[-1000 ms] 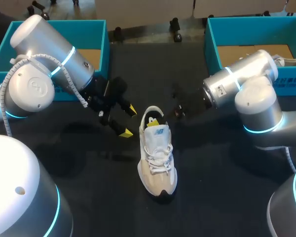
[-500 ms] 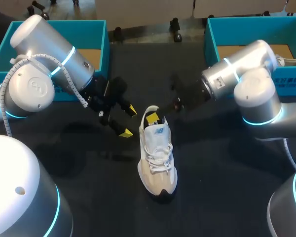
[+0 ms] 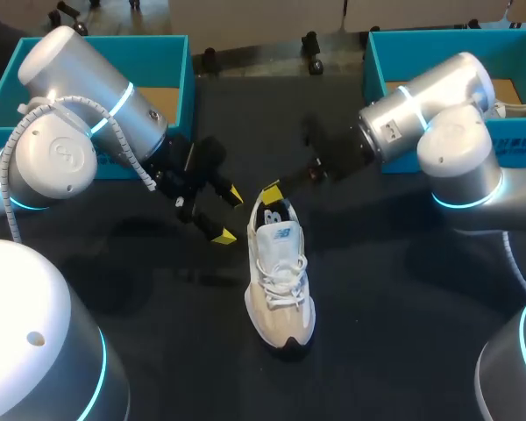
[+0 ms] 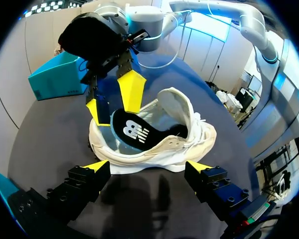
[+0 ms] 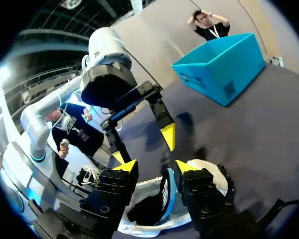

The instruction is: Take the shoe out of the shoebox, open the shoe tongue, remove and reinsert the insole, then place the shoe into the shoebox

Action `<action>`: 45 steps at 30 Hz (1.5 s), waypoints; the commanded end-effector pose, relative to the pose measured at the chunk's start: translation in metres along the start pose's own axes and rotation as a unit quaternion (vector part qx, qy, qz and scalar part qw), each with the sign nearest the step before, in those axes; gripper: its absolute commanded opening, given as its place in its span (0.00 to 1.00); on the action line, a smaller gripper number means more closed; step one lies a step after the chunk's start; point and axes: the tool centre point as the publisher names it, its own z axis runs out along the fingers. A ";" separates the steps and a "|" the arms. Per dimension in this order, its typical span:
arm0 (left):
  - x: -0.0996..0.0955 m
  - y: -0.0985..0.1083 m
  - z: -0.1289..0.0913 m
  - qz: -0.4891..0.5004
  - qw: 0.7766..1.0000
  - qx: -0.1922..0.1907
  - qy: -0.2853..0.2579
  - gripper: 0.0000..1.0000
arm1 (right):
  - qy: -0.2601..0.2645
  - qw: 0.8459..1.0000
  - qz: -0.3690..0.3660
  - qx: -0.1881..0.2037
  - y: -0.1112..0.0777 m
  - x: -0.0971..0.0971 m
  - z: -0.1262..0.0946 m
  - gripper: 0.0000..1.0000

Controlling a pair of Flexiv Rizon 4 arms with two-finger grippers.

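Lying on the black table (image 3: 377, 333) between the 2 arms, the white and tan shoe (image 3: 280, 285) was out of both boxes. It sat on its sole, with its toe pointing toward the robot and its heel pointing away. Its white tongue (image 4: 178, 102) was pushed forward, so the mouth of the shoe was wide open. The black insole (image 4: 131, 130) with a pale blue edge stuck up out of the heel end, tilted, with its lower part down inside the shoe. The right gripper (image 5: 154, 166) was right above the heel, and its 2 yellow tips were parted around the top of the insole, not pinching it. The left gripper (image 3: 228, 215) hung just beside the heel on the robot's left, not touching the shoe, with its fingers spread wide apart and nothing in them. In the left wrist view the whole shoe sat ahead of those fingers. 2 teal boxes stood at the far end of the table, well apart from the shoe. The left shoebox (image 3: 162, 61) was behind the left arm and showed a brown cardboard floor. The right shoebox (image 3: 375, 83) was behind the right arm. A small white thing (image 3: 519, 109) showed in it, but too much of it was hidden to tell what it was.
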 end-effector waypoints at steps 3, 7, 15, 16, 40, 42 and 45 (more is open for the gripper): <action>0.000 0.000 0.000 0.000 1.000 -0.001 0.000 1.00 | -0.015 1.000 -0.009 -0.004 0.010 0.006 -0.009 0.47; 0.000 0.000 0.000 0.000 1.000 -0.001 0.000 1.00 | -0.027 0.999 -0.003 -0.021 0.011 0.006 -0.011 0.39; 0.000 -0.004 -0.013 0.004 1.000 0.000 0.001 1.00 | -0.064 0.995 0.032 -0.065 0.000 0.014 -0.017 0.00; 0.001 -0.004 -0.015 0.004 1.000 0.001 0.001 1.00 | -0.069 0.994 0.038 -0.071 -0.002 0.015 -0.018 0.00; 0.002 -0.016 -0.077 0.041 0.998 -0.034 0.035 1.00 | -0.149 0.975 0.120 -0.115 -0.015 0.025 -0.028 0.00; 0.002 -0.017 -0.085 0.042 0.998 -0.035 0.033 1.00 | -0.149 0.975 0.120 -0.115 -0.015 0.025 -0.028 0.00; 0.002 -0.016 -0.093 0.046 0.998 -0.042 0.033 1.00 | -0.149 0.975 0.120 -0.115 -0.015 0.025 -0.028 0.00</action>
